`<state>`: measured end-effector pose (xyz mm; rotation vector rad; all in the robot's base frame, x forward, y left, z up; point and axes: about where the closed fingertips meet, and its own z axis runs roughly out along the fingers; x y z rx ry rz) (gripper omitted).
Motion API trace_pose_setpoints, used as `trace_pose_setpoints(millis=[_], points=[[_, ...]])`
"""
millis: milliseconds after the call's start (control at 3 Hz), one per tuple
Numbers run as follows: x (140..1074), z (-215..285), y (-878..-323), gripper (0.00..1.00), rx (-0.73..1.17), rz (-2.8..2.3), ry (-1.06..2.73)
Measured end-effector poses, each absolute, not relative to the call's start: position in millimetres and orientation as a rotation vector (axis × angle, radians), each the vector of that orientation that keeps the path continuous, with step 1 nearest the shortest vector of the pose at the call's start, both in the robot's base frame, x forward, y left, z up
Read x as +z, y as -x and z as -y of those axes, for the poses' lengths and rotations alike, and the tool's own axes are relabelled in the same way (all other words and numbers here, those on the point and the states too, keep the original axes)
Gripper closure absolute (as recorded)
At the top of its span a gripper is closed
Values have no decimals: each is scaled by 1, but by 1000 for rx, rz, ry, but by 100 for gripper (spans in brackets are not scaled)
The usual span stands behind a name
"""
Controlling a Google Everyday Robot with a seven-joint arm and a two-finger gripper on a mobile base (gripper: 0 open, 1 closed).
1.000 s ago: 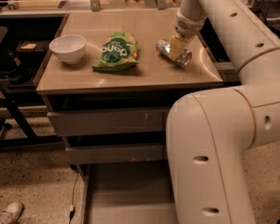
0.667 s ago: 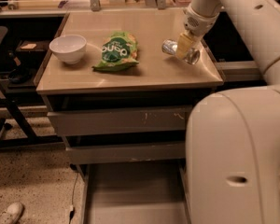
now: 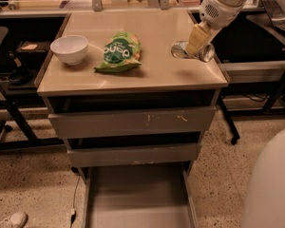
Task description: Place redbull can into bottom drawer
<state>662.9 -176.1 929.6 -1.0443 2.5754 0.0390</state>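
Your gripper (image 3: 198, 39) sits at about 2 o'clock over the tan tabletop (image 3: 152, 77), reaching down from the white arm (image 3: 223, 4) that comes in from the upper right corner. It is clenched on the redbull can (image 3: 207, 52). A pale yellow finger (image 3: 196, 36) crosses the middle of the can, and both shiny round ends stick out on either side of it. The can lies on its side in that grasp, long axis running roughly from 9 to 3 o'clock, close to the table's right edge. A soft shadow falls on the surface just below it, toward 6 o'clock. The can hangs clear above the top. The green snack bag (image 3: 119, 52) lies flat near the middle of the table, at 9 o'clock from the can and well apart from it. The white bowl (image 3: 70, 49) stands upright further out at 9 o'clock, just beside the bag near the left edge. Under the top, the two upper drawers (image 3: 130, 122) show scuffed grey fronts and stand slightly ajar. The bottom drawer (image 3: 133, 196) is pulled far out toward 6 o'clock, its flat grey floor bare. The can is well apart from it, up above the tabletop. At 4 o'clock, the robot's white body (image 3: 273, 184) fills the lower right corner.
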Motion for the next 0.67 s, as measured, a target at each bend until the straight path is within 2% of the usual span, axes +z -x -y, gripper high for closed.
trace_pose_setpoints(millis=[333, 667], points=[[930, 178, -659, 100, 42, -2574, 1031], [947, 190, -621, 100, 90, -2542, 867]])
